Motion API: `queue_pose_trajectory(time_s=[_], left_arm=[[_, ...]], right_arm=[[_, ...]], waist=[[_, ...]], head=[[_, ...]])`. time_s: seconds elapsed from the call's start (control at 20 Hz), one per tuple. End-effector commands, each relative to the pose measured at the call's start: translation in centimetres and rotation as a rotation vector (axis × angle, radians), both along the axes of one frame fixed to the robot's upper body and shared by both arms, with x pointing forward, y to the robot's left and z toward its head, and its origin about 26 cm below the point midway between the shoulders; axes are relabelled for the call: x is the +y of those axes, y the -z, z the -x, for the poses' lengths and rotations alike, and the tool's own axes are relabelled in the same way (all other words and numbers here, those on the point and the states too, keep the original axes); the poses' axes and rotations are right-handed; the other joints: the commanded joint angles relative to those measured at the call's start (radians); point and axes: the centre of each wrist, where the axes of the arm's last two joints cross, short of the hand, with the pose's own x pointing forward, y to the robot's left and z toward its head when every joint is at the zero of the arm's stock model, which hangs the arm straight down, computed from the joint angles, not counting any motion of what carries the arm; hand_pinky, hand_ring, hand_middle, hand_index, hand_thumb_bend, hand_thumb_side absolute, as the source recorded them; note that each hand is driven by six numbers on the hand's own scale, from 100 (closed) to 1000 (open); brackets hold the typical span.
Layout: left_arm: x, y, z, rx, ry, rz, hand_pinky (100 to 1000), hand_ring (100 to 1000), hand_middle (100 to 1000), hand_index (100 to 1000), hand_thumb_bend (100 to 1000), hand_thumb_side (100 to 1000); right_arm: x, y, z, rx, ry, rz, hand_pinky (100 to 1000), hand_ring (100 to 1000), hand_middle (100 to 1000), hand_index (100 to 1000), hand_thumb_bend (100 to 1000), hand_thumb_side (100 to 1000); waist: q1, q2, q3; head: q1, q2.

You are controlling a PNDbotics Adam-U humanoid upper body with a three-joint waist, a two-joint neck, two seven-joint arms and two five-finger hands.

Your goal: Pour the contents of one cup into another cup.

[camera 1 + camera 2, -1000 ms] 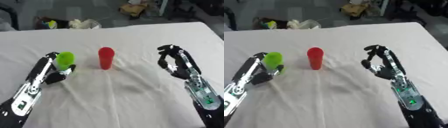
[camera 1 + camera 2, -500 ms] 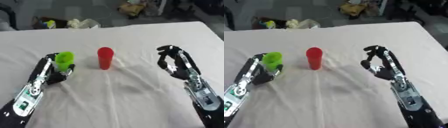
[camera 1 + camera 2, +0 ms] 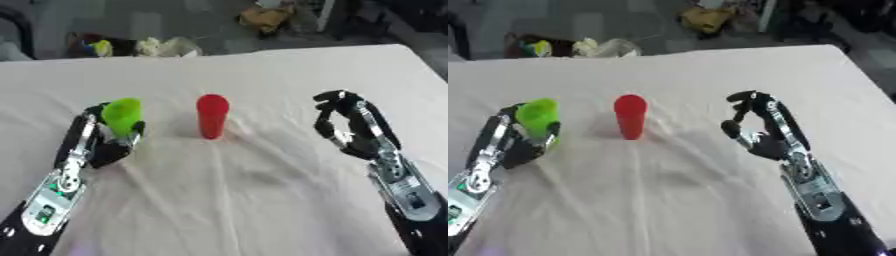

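Note:
A green cup (image 3: 122, 115) is held tilted at the left of the white table, and my left hand (image 3: 106, 144) is shut on it, fingers curled round its lower part. A red cup (image 3: 211, 116) stands upright near the table's middle, a short way right of the green one, with nothing touching it. My right hand (image 3: 353, 128) hovers well to the right of the red cup, its fingers half curled and holding nothing. What is inside either cup cannot be seen.
The table is covered by a wrinkled white cloth (image 3: 245, 200). Beyond its far edge lie a yellow-green object (image 3: 101, 47), crumpled pale material (image 3: 166, 46) and a brownish bundle (image 3: 267, 15) on the floor.
My left hand with the green cup has risen slightly. The right hand and the red cup have stayed in place.

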Motion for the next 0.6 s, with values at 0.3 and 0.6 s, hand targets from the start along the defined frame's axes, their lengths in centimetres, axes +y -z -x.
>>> queue_pose_trajectory(time_s=[0.3, 0.6], left_arm=[[0.3, -4.1, 1.7, -0.113, 0.006, 0.063, 100, 471, 355, 608, 100, 442], [0.6, -6.1, 4.1, -0.172, 0.049, 0.066, 100, 449, 331, 569, 100, 463]], right_arm=[[-0.7, -0.8, -0.2, -0.02, 0.017, 0.001, 726, 446, 361, 709, 639, 655], [-1.0, -0.7, -0.3, -0.014, 0.029, 0.003, 726, 445, 360, 709, 639, 655]], waist=[[-0.003, -0.026, 0.018], [-0.003, -0.031, 0.034]], head=[[-0.01, -0.005], [-0.02, -0.007]])
